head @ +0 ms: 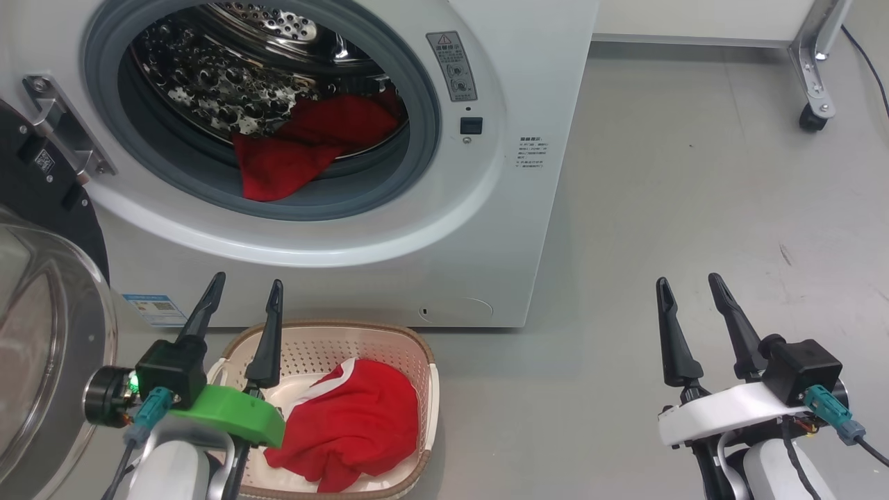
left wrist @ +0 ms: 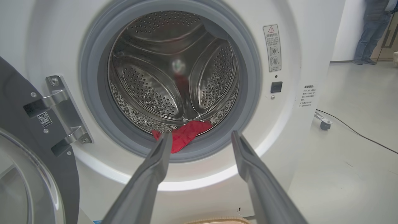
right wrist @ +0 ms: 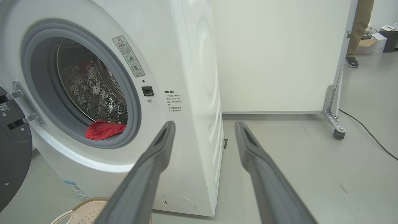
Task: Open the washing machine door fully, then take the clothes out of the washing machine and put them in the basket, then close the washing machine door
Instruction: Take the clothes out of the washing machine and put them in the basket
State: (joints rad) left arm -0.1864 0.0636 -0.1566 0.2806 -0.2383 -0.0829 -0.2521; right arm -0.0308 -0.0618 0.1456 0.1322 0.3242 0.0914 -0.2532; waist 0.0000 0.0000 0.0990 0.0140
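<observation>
The white washing machine [head: 486,229] stands open, its door [head: 42,326] swung wide to the left. Red clothes [head: 305,146] lie at the drum's front lip, draping over the grey ring [left wrist: 183,137] [right wrist: 104,129]. Another red garment [head: 354,423] lies in the cream basket [head: 410,347] on the floor before the machine. My left gripper [head: 246,283] hovers open and empty over the basket's left side, pointing at the drum [left wrist: 200,137]. Out to the right of the machine, over bare floor, my right gripper [head: 691,279] is open and empty too [right wrist: 205,124].
A white panel on a castor [head: 811,117] stands at the back right, with a black cable [head: 868,62] on the floor. A person's legs [left wrist: 370,34] show far off. Grey floor [head: 694,208] lies to the right of the machine.
</observation>
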